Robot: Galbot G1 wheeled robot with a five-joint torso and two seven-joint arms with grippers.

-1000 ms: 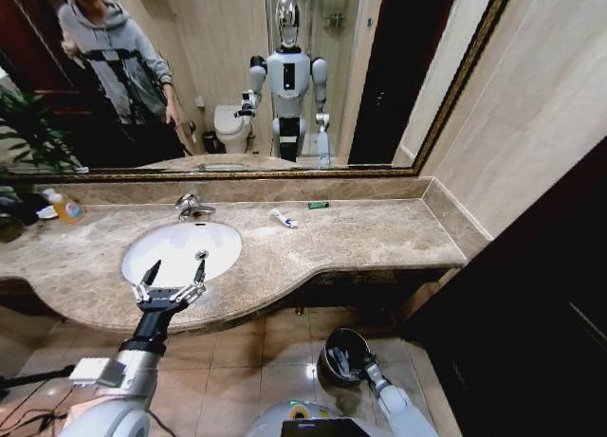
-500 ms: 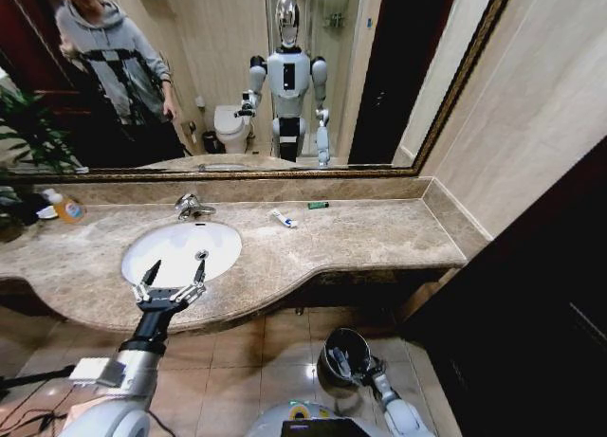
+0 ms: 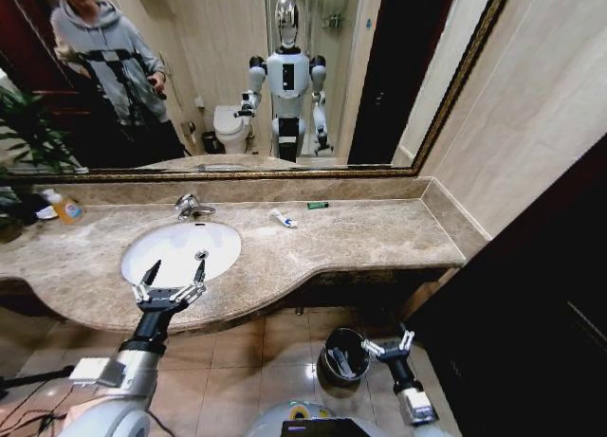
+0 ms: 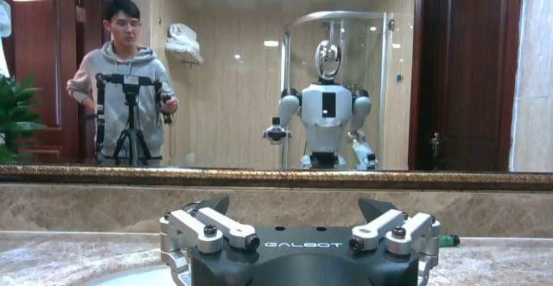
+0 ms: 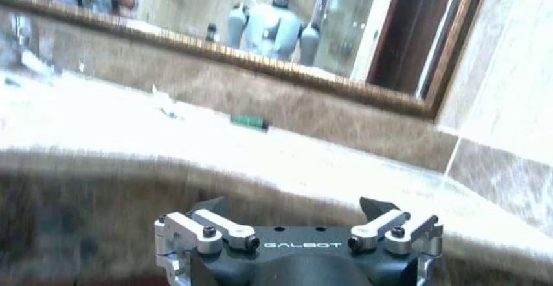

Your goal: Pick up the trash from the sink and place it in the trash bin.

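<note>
Right gripper [image 3: 393, 343] jaws spread and empty, at the trash bin's [image 3: 332, 345] three o'clock, left gripper [image 3: 169, 287] jaws wide at sink's [image 3: 142, 250] six o'clock rim, white-and-blue tube [image 3: 284, 218] and green stick [image 3: 318, 206] on counter [image 3: 370, 233].

1. Head view: looks steeply down from above onto the marble counter [image 3: 360, 233], sink [image 3: 180, 250] and floor.
2. Left wrist view: sits low at counter height, close, facing the mirror [image 4: 259, 72].
3. Right wrist view: looks ahead from just above the counter edge [image 5: 259, 163].
4. Shared by all: counter, mirror, green stick [image 3: 318, 206].
</note>
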